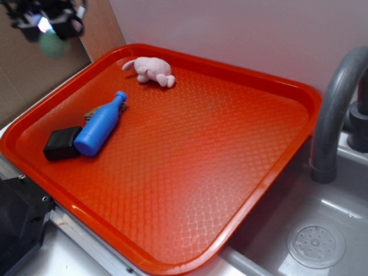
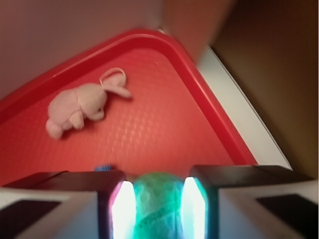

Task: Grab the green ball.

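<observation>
You are looking at the gripper (image 1: 50,26) raised above the far left corner of the red tray (image 1: 241,190), appearing blurred in the exterior view. The gripper is holding the green ball (image 2: 158,204) between its two fingers (image 2: 122,206); in the wrist view the ball is sitting squarely between the lit pads, which are pressing against both of its sides, so the jaws are standing only as far apart as the ball is wide. In the exterior view the ball is showing as a pale green blur just below the gripper body, lifted clear of the tray and hanging over the tray's far left rim. The pink plush toy (image 1: 150,71) is lying on the tray near its far edge, close to the far left corner, with its tail loop pointing toward that corner in the wrist view. The blue bottle (image 1: 100,126) is lying on its side near the tray's left edge, its cap pointing toward the far edge. A black block (image 1: 62,143) is resting just beside the bottle's base, touching it, nearer the left rim. A small brown object (image 1: 92,114) is partly hidden behind the bottle, and you cannot identify it. The tray is resting over a sink (image 1: 322,230), with a grey faucet (image 1: 339,103) standing beyond the tray's right edge.
</observation>
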### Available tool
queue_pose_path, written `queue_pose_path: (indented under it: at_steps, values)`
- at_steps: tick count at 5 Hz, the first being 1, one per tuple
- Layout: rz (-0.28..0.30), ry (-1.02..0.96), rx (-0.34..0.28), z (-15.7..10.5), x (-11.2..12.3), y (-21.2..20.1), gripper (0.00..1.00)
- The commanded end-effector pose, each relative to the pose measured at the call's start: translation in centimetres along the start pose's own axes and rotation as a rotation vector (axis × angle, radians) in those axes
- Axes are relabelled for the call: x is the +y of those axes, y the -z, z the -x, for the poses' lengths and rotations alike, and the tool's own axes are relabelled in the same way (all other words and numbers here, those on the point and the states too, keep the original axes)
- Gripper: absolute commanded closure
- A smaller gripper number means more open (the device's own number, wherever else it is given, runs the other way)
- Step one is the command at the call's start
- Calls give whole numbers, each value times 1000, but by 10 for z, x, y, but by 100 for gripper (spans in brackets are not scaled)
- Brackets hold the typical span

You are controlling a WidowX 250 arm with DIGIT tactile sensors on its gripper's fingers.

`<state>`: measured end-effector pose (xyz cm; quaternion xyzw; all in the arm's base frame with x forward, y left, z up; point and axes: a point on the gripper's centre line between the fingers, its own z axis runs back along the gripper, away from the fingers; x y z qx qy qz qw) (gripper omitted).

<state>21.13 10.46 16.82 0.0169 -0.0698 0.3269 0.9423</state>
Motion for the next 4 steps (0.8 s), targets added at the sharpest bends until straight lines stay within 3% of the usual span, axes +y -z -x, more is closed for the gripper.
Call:
queue_pose_path:
  at_steps: [1, 3, 4]
  values:
    - [-9, 101, 49, -5, -23, -67, 100]
    - [19, 191, 47, 15, -30, -63, 100]
    - [-9, 197, 20, 21, -33, -55, 100]
